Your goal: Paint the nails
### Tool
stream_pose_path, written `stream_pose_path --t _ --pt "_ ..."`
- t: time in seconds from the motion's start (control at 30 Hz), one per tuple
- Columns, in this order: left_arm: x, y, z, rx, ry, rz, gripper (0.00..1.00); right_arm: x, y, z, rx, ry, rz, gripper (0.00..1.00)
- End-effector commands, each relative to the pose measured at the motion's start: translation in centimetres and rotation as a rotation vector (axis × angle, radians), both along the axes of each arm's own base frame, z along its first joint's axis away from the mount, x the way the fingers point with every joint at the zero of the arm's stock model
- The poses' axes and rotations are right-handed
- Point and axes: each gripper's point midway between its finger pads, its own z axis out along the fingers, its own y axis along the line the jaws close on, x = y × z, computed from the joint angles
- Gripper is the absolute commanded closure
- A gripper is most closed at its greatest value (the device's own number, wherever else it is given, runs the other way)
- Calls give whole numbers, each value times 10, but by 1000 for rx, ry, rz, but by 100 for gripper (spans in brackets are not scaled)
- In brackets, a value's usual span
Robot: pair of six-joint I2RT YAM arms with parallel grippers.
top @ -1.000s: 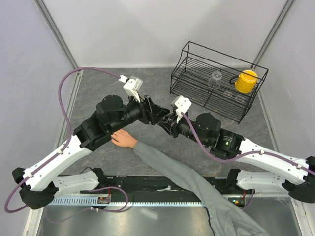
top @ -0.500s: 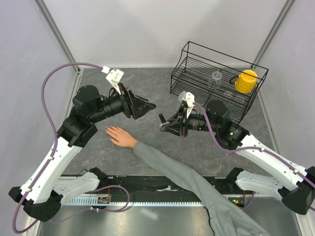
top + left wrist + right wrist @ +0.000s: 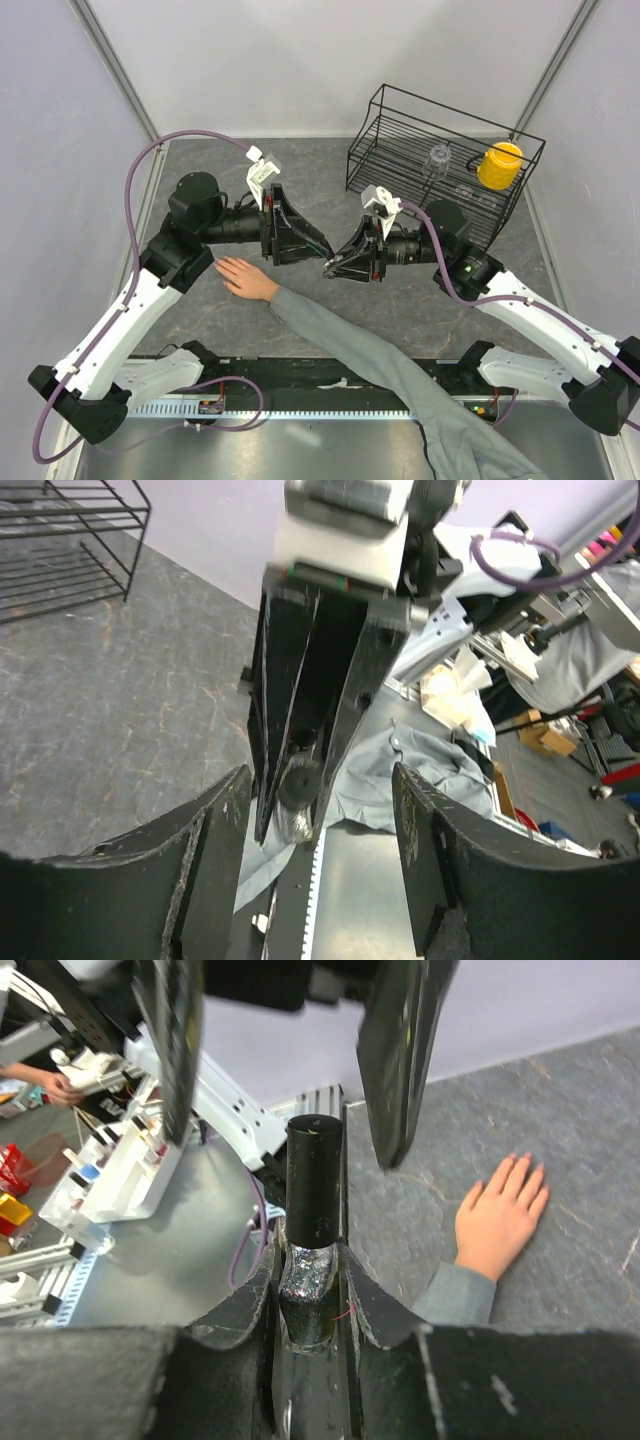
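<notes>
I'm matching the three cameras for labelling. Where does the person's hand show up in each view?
Top external: the hand lies flat on the table, left of centre.
Left wrist: not in it.
Right wrist: right of centre, palm down, fingers toward the upper right.
Shared landmark: the grey marbled table, also in the left wrist and right wrist views.
</notes>
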Motion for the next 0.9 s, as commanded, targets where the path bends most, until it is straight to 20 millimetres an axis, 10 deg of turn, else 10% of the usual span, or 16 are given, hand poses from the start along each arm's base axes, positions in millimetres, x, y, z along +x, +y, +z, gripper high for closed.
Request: stream_pose_path --t 0.0,0.37,0.57,0.67,0.8,0.87 --pt "-8 -2 10 -73 -53 -63 36 -7 1 40 137 -52 59 100" --pt "-4 -10 22 -117 -51 -51 48 -3 5 44 163 -31 69 100" --pt "1 -14 32 -144 -92 -3 75 5 5 42 144 -34 23 100" --pt "14 -19 26 -89 -92 144 98 37 4 32 62 -39 -170 100" --pt "70 -13 2 114 -87 733 98 91 -15 27 -95 -139 -803 100" --pt "61 -19 1 172 -54 806 98 89 -19 27 -112 -162 -884 100"
